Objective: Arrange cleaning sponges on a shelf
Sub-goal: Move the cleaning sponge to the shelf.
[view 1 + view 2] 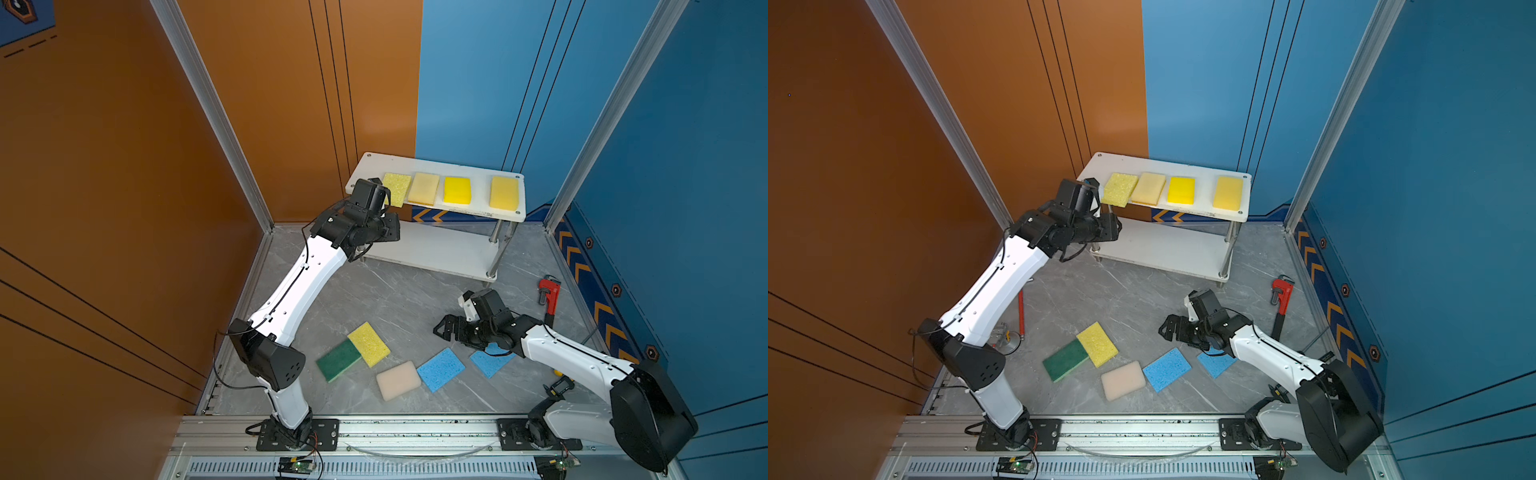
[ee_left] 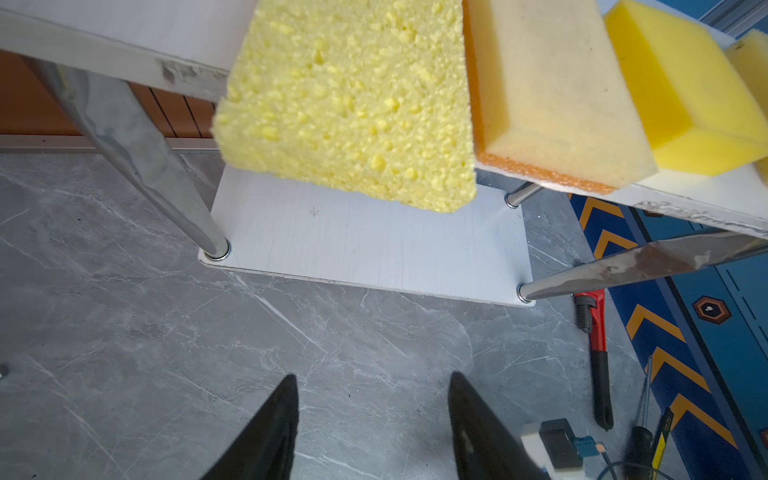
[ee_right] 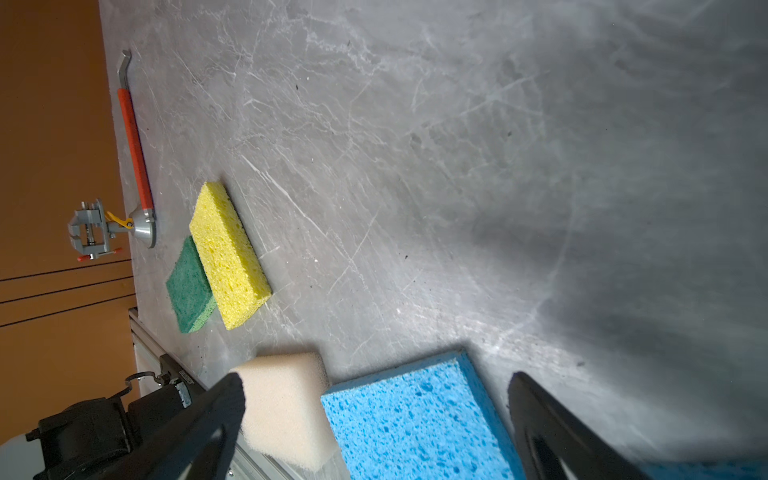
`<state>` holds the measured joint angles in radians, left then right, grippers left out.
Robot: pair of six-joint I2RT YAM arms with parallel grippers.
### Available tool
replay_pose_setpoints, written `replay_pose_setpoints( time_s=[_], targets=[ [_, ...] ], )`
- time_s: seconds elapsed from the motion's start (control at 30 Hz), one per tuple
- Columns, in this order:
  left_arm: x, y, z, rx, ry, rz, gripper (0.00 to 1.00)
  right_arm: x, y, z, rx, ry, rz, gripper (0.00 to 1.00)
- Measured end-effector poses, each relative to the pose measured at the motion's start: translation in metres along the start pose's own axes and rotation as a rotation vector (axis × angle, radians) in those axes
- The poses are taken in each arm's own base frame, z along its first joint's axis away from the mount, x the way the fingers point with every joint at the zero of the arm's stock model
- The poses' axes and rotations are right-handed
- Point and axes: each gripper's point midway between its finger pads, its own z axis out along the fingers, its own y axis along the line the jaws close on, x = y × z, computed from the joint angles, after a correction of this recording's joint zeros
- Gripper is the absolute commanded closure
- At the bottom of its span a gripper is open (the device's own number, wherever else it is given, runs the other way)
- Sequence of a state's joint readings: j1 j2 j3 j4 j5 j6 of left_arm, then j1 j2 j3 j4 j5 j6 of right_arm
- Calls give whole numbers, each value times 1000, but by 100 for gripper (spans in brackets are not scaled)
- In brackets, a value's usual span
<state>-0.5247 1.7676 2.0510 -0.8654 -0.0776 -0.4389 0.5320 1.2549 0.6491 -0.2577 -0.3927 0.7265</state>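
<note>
Now | step: seat porous pale-yellow sponge (image 1: 397, 189) on shelf (image 1: 478, 172) top board, upper centre in both top views; it overhangs the front edge | left gripper (image 2: 372, 376) jaws apart, empty | right gripper (image 3: 376, 375) spread near blue sponge (image 3: 415, 424) | advice: push squarely, sparing the orange-backed sponge (image 2: 552, 83).

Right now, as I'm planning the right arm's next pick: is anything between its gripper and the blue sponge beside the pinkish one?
Nothing visible does. The right gripper is open, and the blue sponge shows bare between its fingers in the wrist view. The pinkish-beige sponge lies close beside it, not over it.
</note>
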Motion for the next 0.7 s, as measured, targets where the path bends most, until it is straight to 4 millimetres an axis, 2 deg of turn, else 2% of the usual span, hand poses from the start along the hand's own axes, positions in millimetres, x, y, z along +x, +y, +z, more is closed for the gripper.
replay_pose_setpoints(
  time_s=[0.17,0.5,0.7],
  targets=[
    [-13,-7,9,19,-21,-3,42,-2,-7,-4,5,-16,18,0],
    [-36,-8,31,49,-45,-10,41,-10,-16,-9,14,-44,49,0],
    [-41,-12,44,75,-42,-3,41,-13,-19,-10,17,-51,59,0]
  ],
)
